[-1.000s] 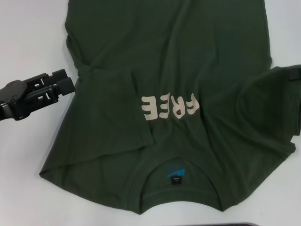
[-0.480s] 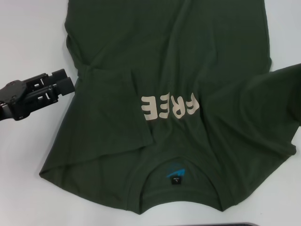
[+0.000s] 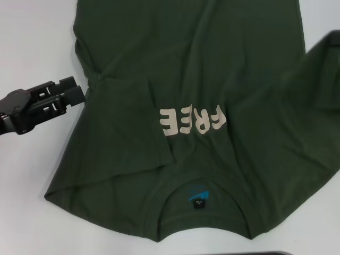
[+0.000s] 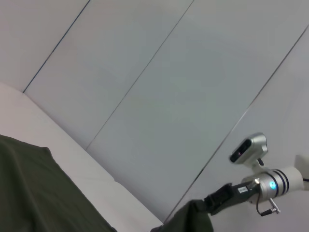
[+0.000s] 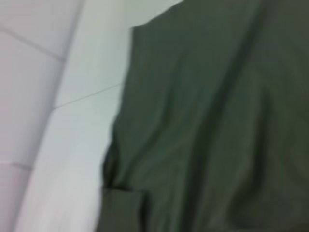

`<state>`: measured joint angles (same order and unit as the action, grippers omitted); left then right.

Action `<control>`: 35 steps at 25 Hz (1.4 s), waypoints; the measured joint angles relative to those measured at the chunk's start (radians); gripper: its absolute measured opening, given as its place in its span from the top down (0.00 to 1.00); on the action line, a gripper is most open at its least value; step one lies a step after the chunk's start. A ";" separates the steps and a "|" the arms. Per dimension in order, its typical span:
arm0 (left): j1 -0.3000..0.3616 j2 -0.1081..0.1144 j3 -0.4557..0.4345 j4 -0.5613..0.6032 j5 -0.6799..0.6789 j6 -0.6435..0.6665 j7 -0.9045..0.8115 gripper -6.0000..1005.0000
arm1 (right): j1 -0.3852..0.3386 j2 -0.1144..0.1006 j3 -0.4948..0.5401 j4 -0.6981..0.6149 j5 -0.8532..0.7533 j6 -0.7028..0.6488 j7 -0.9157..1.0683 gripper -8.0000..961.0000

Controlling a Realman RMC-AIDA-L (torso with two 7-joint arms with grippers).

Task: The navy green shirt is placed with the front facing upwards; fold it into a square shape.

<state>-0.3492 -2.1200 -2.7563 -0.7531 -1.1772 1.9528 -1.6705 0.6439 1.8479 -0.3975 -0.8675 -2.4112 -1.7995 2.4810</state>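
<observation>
The navy green shirt lies front up on the white table, with cream "FREE" letters and a blue neck label near the front edge. Its left sleeve is folded over onto the body. The right sleeve is raised off the table toward the right edge. In the left wrist view, my right gripper is shut on a bunch of that cloth. My left gripper hovers just left of the shirt, holding nothing. The right wrist view shows shirt fabric, with the white table and wall at its left.
Bare white table surrounds the shirt on the left and upper right. A dark object's edge shows at the front of the head view. A grey panelled wall stands behind the table.
The right sleeve has risen off the table and swung up toward the far right. The right gripper has left the head view. The left arm has not moved.
</observation>
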 joint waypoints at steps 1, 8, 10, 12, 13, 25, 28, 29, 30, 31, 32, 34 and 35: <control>0.000 0.000 -0.002 0.000 0.000 0.000 0.000 0.40 | 0.011 0.003 -0.001 0.007 0.007 -0.009 0.002 0.97; 0.008 -0.001 -0.022 0.000 -0.010 -0.009 0.000 0.40 | 0.058 0.024 -0.008 0.156 0.019 0.008 -0.010 0.98; 0.007 -0.001 -0.025 0.000 -0.010 -0.009 0.000 0.40 | 0.060 0.030 -0.009 0.168 0.019 0.013 -0.013 0.98; 0.006 -0.001 -0.031 0.000 -0.011 -0.010 0.000 0.40 | 0.063 0.041 -0.010 0.182 0.025 0.022 -0.020 0.98; 0.006 -0.001 -0.036 0.000 -0.011 -0.010 0.000 0.40 | 0.063 0.047 -0.011 0.188 0.030 0.025 -0.024 0.98; 0.013 -0.001 -0.119 0.011 -0.016 -0.012 0.000 0.40 | 0.068 0.099 -0.034 0.289 0.072 0.136 -0.052 0.97; 0.014 -0.001 -0.120 0.011 -0.029 -0.012 0.000 0.40 | 0.063 0.106 -0.045 0.298 0.071 0.168 -0.052 0.97; 0.014 -0.001 -0.120 0.011 -0.029 -0.012 0.000 0.40 | 0.062 0.106 -0.049 0.303 0.071 0.176 -0.052 0.97; 0.015 -0.001 -0.120 0.011 -0.034 -0.012 0.000 0.40 | 0.061 0.107 -0.054 0.312 0.071 0.188 -0.052 0.98; 0.016 -0.001 -0.120 0.011 -0.039 -0.012 0.000 0.40 | 0.060 0.107 -0.061 0.321 0.071 0.200 -0.052 0.98; 0.017 -0.001 -0.120 0.011 -0.044 -0.013 0.000 0.40 | 0.060 0.107 -0.067 0.328 0.071 0.211 -0.052 0.98; 0.019 -0.001 -0.120 0.011 -0.052 -0.017 0.000 0.41 | 0.062 0.108 -0.090 0.340 0.069 0.236 -0.053 0.98; 0.021 -0.001 -0.120 0.011 -0.056 -0.020 0.000 0.41 | 0.063 0.108 -0.104 0.344 0.069 0.246 -0.053 0.97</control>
<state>-0.3285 -2.1215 -2.8763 -0.7424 -1.2328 1.9330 -1.6705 0.7071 1.9554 -0.5013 -0.5233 -2.3422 -1.5535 2.4279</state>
